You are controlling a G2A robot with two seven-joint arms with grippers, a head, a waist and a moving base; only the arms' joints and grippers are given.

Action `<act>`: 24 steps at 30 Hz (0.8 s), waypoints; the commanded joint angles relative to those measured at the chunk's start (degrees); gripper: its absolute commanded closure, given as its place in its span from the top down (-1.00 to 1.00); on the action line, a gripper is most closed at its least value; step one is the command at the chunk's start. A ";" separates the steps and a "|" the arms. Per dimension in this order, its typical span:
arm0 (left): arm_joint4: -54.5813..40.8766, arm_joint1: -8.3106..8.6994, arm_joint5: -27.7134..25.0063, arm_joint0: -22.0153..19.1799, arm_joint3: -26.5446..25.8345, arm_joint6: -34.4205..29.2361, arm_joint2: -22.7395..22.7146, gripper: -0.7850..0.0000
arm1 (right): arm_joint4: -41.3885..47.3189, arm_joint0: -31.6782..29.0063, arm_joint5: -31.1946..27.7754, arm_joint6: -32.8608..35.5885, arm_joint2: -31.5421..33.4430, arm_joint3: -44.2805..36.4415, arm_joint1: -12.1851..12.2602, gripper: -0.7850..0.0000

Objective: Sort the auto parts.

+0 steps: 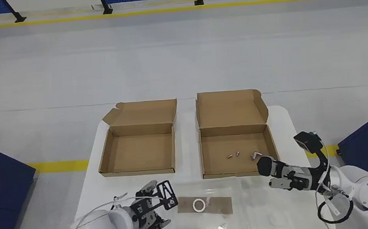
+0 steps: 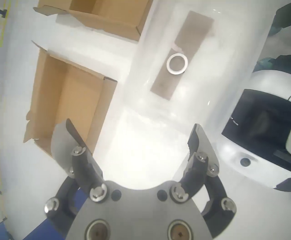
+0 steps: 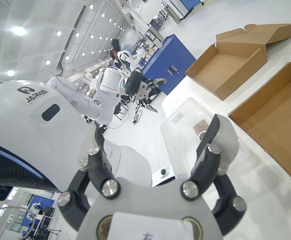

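Note:
A white ring (image 1: 200, 205) lies on a brown card (image 1: 217, 204) inside a clear plastic tray (image 1: 251, 211) at the table's front. Two small metal screws (image 1: 232, 154) and another small part (image 1: 255, 154) rest in the right cardboard box (image 1: 205, 138). The left cardboard box (image 1: 139, 148) holds nothing. My left gripper (image 1: 166, 209) hovers open just left of the card; the ring (image 2: 177, 63) is well beyond its tips (image 2: 133, 131). My right gripper (image 1: 270, 174) stands open by the right box's front right corner, and one finger (image 3: 212, 130) partly hides the ring (image 3: 201, 136).
Both box lids (image 1: 230, 107) stand folded back toward the far table edge. The clear tray's rim (image 3: 181, 106) rises above the tabletop between the two arms. Bare white table (image 1: 186, 152) runs between the boxes. Blue cabinets (image 1: 6, 186) flank the table.

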 commanded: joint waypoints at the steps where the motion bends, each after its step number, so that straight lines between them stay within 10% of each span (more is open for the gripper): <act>1: -4.24 0.23 5.06 -3.63 0.00 -4.40 5.09 1.00 | 0.04 0.00 0.00 0.00 0.00 0.00 0.00 1.00; 14: -5.81 0.32 6.08 -4.90 0.00 -5.38 6.47 1.00 | 0.04 0.00 0.00 0.00 0.00 0.00 0.00 1.00; 24: -10.28 -0.15 19.09 -16.05 0.00 -18.42 21.21 1.00 | 0.04 0.00 0.00 0.00 0.00 0.00 0.00 1.00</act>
